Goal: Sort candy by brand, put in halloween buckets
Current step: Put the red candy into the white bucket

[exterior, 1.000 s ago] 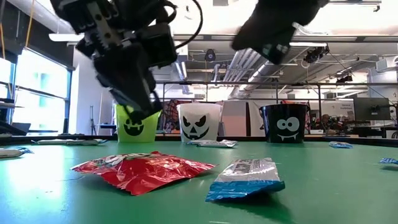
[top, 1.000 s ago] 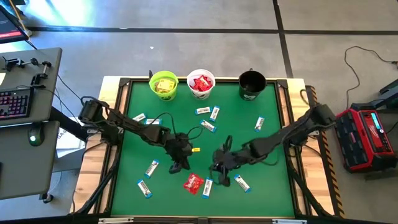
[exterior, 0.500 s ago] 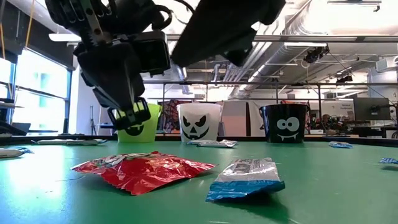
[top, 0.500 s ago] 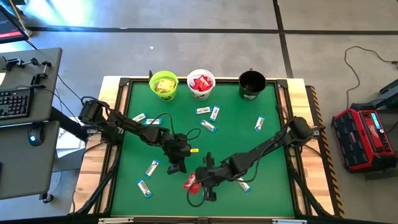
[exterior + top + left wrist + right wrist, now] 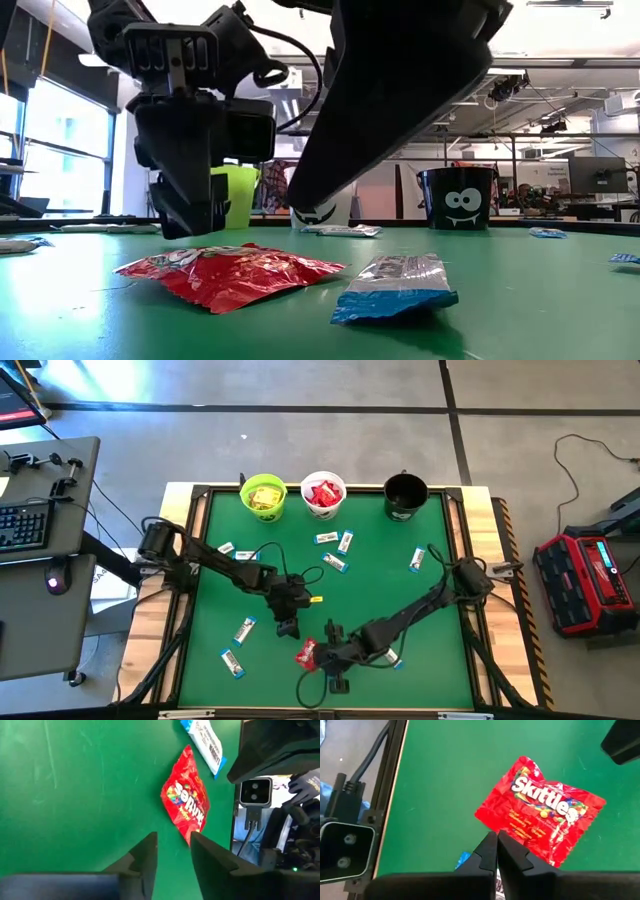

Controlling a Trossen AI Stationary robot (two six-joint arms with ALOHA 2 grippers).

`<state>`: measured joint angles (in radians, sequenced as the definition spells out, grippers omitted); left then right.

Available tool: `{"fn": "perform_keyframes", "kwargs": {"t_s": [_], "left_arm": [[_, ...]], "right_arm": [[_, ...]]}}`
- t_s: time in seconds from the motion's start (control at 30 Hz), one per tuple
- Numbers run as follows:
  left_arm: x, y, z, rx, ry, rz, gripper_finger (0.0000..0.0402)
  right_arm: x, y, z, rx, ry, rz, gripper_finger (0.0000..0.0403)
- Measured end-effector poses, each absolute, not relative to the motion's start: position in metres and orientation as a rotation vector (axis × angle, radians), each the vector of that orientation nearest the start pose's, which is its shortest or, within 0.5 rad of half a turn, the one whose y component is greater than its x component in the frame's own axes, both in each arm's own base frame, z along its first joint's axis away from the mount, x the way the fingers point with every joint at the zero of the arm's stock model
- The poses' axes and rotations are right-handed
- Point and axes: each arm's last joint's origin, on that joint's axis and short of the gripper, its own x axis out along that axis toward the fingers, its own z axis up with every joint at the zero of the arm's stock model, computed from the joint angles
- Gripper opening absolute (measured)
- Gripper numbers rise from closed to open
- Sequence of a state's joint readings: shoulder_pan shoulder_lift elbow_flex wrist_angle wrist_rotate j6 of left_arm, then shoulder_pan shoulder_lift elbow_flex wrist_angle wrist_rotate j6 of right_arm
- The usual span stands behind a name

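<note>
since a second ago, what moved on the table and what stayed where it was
The right end effector swept from mid-table toward the near edge and now sits shut beside the red Skittles packet. The left end effector edged nearer that packet and its fingers parted. Nothing was picked up or released. The packet, the blue-and-white bars and the three buckets stayed put.

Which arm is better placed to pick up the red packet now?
Left, probably. The left gripper is open beside the red packet. The right gripper also hangs over it, but is shut.
</note>
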<state>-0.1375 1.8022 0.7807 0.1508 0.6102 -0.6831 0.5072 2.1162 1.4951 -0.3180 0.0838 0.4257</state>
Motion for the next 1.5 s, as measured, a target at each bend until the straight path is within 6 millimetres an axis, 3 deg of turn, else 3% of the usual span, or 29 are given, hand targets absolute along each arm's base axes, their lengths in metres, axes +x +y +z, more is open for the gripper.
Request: {"fn": "perform_keyframes", "kwargs": {"t_s": [0.33, 0.77, 1.17, 1.5], "left_arm": [[0.314, -0.06, 0.113, -0.852, 1.081, -0.363, 0.0156], [0.318, -0.061, 0.104, -0.899, 1.099, -0.338, 0.0157], [0.318, -0.062, 0.103, -0.898, 1.099, -0.337, 0.0157], [0.316, -0.059, 0.099, -0.864, 1.101, -0.25, 0.0157]], "right_arm": [[0.396, 0.211, 0.148, 0.097, 1.006, 0.273, 0.0], [0.405, 0.196, 0.129, 0.13, 1.059, 0.25, 0.0], [0.416, 0.177, 0.129, 0.165, 1.026, 0.184, 0.0], [0.419, 0.173, 0.13, 0.118, 1.01, 0.196, 0.0]]}}
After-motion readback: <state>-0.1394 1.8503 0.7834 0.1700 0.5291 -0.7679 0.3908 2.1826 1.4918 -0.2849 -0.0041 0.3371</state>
